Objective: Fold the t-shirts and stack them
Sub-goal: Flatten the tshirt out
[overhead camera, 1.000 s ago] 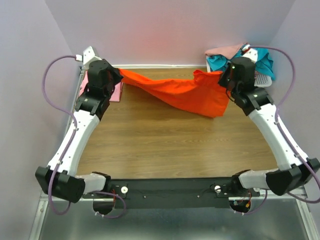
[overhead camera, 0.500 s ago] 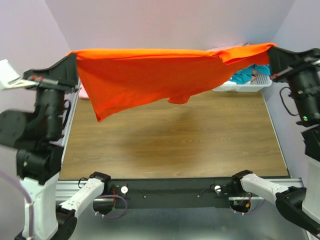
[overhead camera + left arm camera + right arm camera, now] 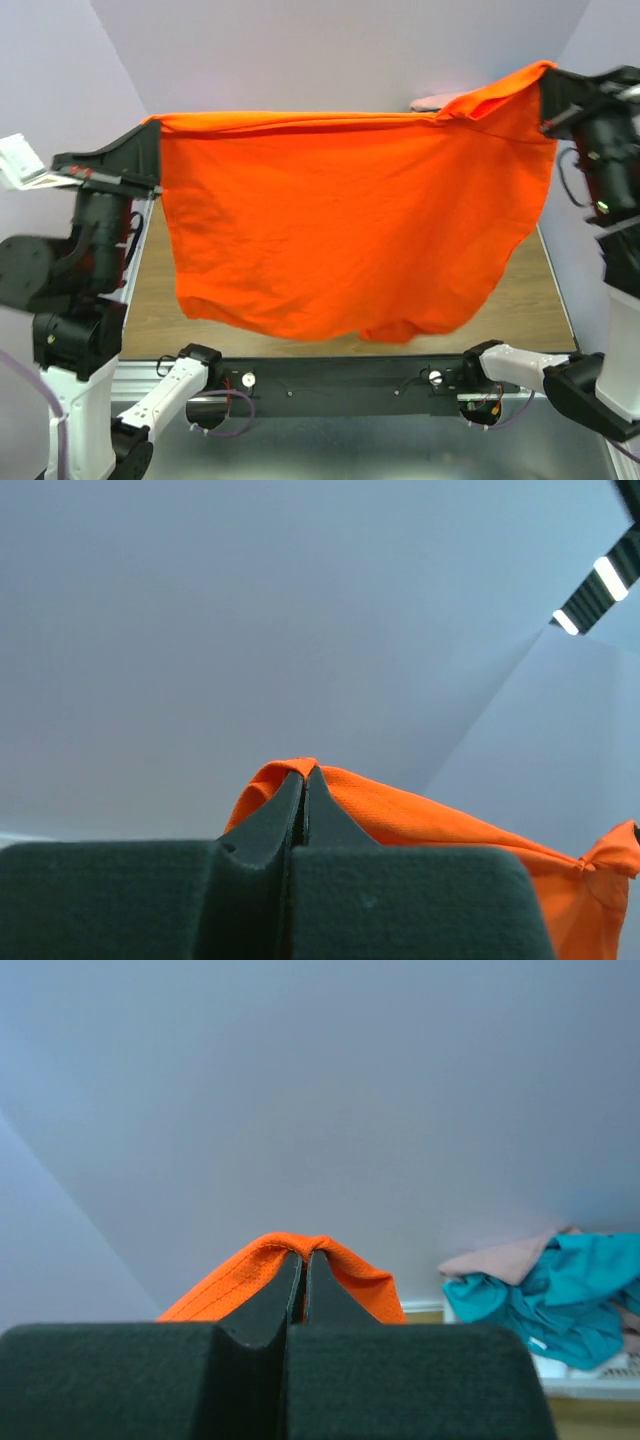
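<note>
One orange t-shirt [image 3: 340,230] before table [image 3: 545,300]

Table [image 3: 148,292]: wood-grain top, seen at left, right and front edges.
Basket [image 3: 588,1376]: white mesh, seen at lower right.
Walls [image 3: 330,50]: plain lavender.

The orange t-shirt [image 3: 340,230] hung spread and hid most of the table [image 3: 152,300] in the top view — only side and front strips showed. The peach-pink t-shirt [image 3: 440,100] was just a sliver over its top edge. The right arm [image 3: 605,170] was blurred. On the right wrist view, the teal t-shirt [image 3: 560,1295] and basket [image 3: 600,1368] ran off the right edge.
</note>
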`<action>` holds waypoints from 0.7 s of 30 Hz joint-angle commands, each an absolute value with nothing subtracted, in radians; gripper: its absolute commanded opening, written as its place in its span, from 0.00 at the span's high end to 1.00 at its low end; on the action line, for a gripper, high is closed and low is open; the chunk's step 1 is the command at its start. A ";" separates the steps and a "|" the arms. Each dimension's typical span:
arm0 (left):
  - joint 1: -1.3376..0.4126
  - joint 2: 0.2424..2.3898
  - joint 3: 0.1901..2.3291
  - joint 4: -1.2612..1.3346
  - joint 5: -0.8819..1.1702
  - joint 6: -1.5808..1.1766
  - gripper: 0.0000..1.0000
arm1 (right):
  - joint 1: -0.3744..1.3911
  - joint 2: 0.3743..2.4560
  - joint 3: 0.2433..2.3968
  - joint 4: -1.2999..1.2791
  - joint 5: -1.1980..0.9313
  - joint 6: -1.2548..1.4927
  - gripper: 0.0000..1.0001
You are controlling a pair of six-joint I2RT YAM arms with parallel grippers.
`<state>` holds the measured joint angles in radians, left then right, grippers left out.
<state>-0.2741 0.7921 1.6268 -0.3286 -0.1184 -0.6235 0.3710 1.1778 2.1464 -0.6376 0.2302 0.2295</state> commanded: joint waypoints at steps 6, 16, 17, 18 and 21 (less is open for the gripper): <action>-0.265 1.015 1.310 -0.278 -0.304 -0.646 1.00 | 0.365 1.351 1.784 -0.502 0.541 0.179 1.00; -0.172 1.647 1.288 -0.187 -0.229 -0.623 1.00 | 0.264 1.742 1.517 -0.285 0.301 0.241 1.00; -0.158 1.754 1.314 -0.187 -0.212 -0.614 1.00 | 0.259 1.785 1.529 -0.281 0.282 0.241 1.00; -0.150 1.805 1.342 -0.187 -0.193 -0.609 1.00 | 0.253 1.825 1.548 -0.278 0.270 0.236 1.00; -0.137 1.951 1.439 -0.175 -0.143 -0.586 1.00 | 0.249 1.965 1.612 -0.279 0.253 0.226 1.00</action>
